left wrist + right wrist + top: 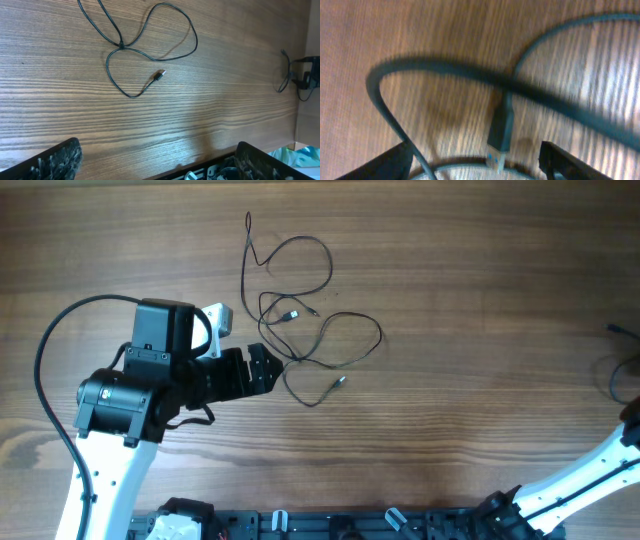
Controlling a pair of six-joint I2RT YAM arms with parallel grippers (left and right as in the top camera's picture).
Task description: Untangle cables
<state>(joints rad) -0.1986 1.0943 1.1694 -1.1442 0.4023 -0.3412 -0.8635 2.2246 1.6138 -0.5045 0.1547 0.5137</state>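
A tangle of thin black cables [300, 320] lies on the wooden table, its loops crossing one another. In the left wrist view one loop [150, 50] ends in a USB plug [159, 76]. My left gripper [262, 370] is open and empty just left of the tangle, with its fingers wide apart in its own view [160, 167]. A second black cable [618, 370] lies at the table's right edge. My right gripper [475, 167] is open low over it. That cable's USB plug [500, 132] lies between the fingers, not gripped.
The right arm [600, 465] reaches in from the bottom right, and its gripper is mostly cut off at the overhead view's right edge. The table's front edge and a black rail [350, 525] run along the bottom. The far cable and right gripper also show in the left wrist view [300, 75].
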